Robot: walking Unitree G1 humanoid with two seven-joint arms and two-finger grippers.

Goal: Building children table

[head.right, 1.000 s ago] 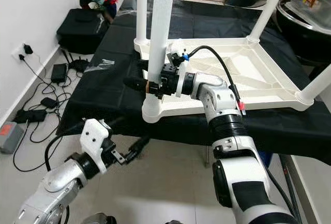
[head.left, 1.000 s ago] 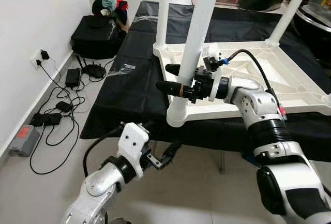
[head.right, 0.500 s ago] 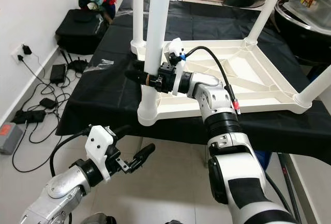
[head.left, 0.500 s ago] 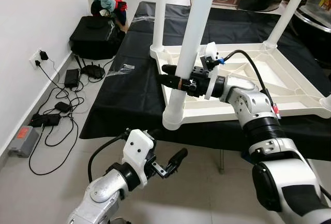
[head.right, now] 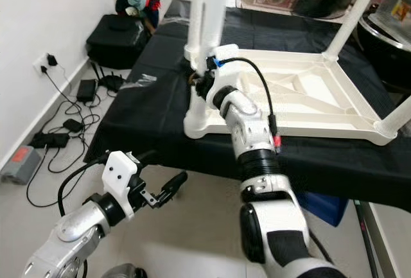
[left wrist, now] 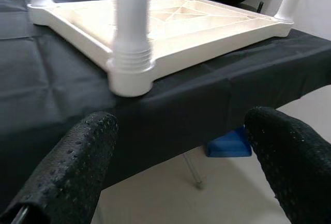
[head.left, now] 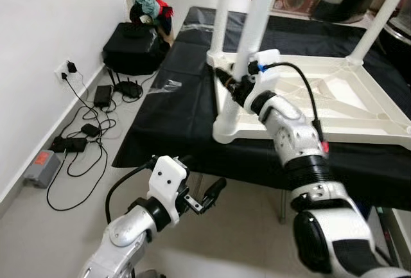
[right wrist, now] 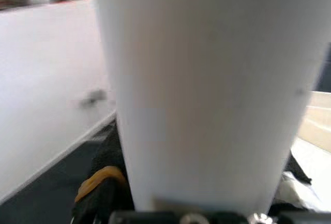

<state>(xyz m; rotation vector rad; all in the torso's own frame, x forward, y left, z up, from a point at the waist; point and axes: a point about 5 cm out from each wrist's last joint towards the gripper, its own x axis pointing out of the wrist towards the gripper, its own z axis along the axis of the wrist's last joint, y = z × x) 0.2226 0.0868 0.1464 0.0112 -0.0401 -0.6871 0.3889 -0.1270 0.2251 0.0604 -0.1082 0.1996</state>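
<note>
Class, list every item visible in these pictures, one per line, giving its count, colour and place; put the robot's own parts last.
Upside-down plastic table top: one, cream-white, on the cloth.
Round plastic table legs: four visible, white, standing up from the top's corners.
Cloth: one, black, under the table top.
Bag: one, black, on the floor by the wall.
Cables and chargers: several, black, on the floor below the wall socket.
Right gripper: black fingers around the nearest leg.
Left gripper: black, open, low before the cloth's edge.
</note>
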